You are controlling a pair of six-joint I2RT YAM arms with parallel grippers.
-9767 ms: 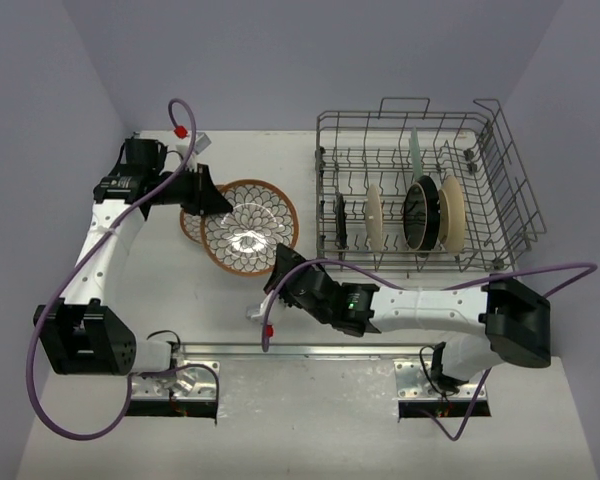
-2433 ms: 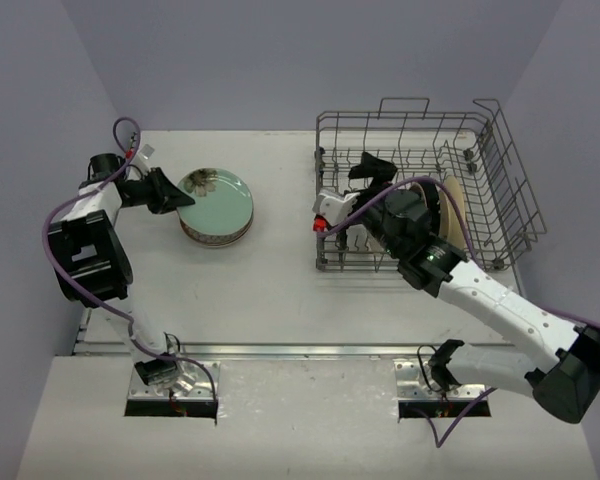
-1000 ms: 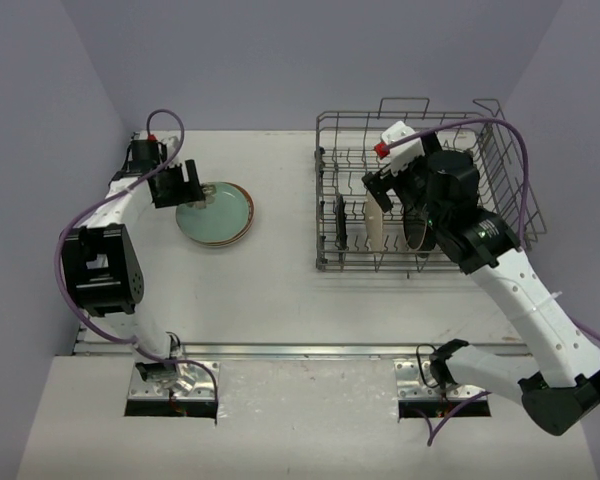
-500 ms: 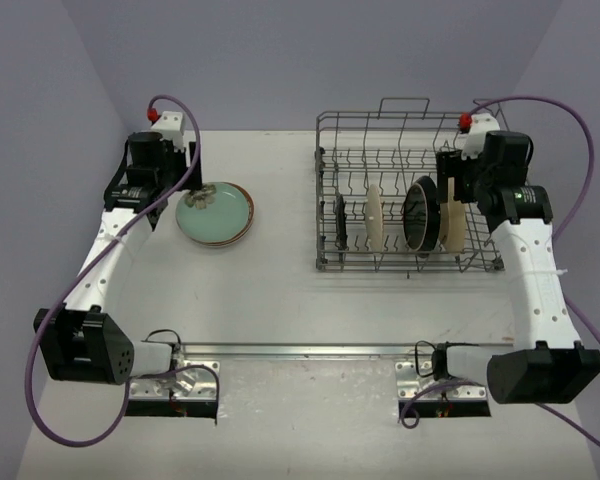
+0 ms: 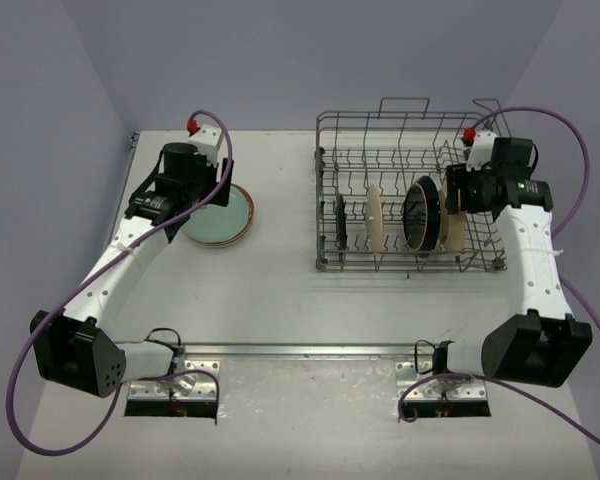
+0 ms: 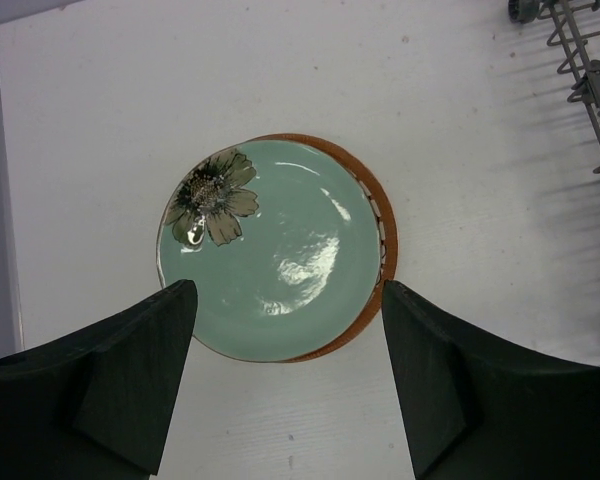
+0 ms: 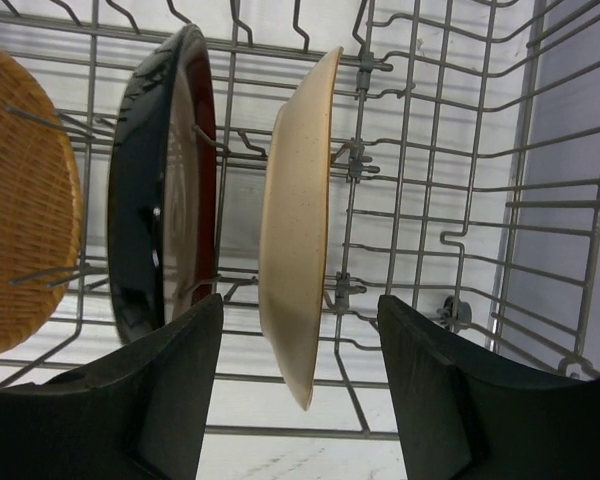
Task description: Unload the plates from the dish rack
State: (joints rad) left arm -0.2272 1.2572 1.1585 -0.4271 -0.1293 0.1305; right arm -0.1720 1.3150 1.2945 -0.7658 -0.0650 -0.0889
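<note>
The grey wire dish rack stands at the right with plates on edge between its tines: a small dark one, a cream one, a black one and a cream one. My right gripper hangs over that last plate. In the right wrist view the cream plate stands between my open right gripper fingers, touching neither; the black plate is beside it. My left gripper is open above the pale green floral plate, which lies on a brown-rimmed plate.
An orange-brown woven-textured plate stands left of the black one in the right wrist view. A corner of the rack shows at the top right of the left wrist view. Purple walls close in the table at the left, back and right.
My right arm swung from the rack's middle to its right end, and its jaws narrowed around the cream plate. My left gripper moved right, over the stacked plates.
</note>
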